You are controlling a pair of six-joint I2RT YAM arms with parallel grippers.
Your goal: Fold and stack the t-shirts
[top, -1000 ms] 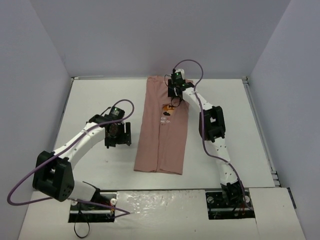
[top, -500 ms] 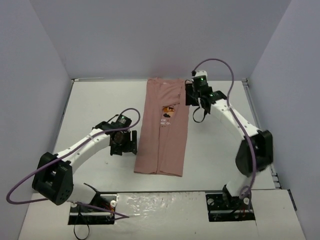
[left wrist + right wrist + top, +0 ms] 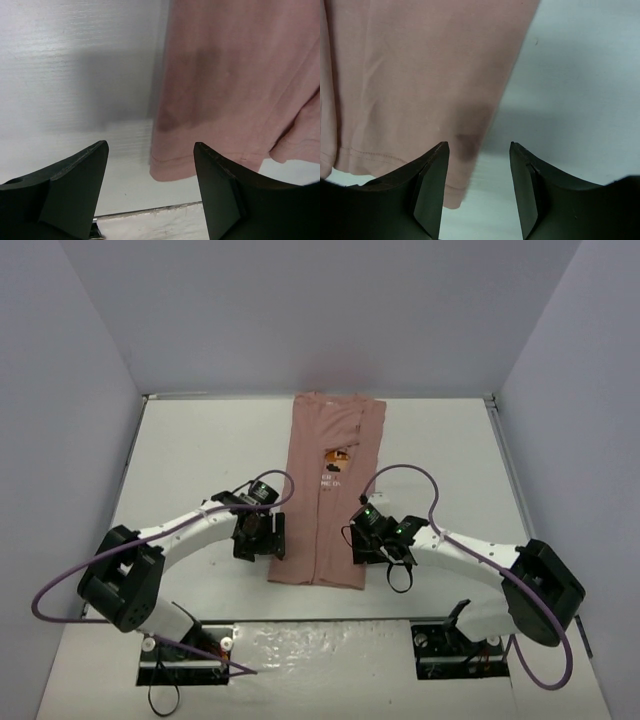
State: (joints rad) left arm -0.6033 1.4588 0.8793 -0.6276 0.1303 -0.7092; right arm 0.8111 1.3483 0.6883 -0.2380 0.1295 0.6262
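Note:
The dusty-pink t-shirt (image 3: pixel 328 490) lies flat on the white table, folded into a long narrow strip with its print up. My left gripper (image 3: pixel 262 540) is open, just above the table at the shirt's near left corner. In the left wrist view that hem corner (image 3: pixel 172 170) lies between the open fingers. My right gripper (image 3: pixel 368 545) is open at the shirt's near right corner. In the right wrist view the hem corner (image 3: pixel 455 192) lies between its fingers, close to the left finger (image 3: pixel 427 187). Neither gripper holds cloth.
The white table (image 3: pixel 200 460) is boxed in by grey walls at the back and both sides. The arm bases and a raised white strip (image 3: pixel 330 640) run along the near edge, just in front of the shirt's hem.
My right arm swung from the shirt's far collar end back to its near right corner. My left gripper moved nearer and right, to the near left corner.

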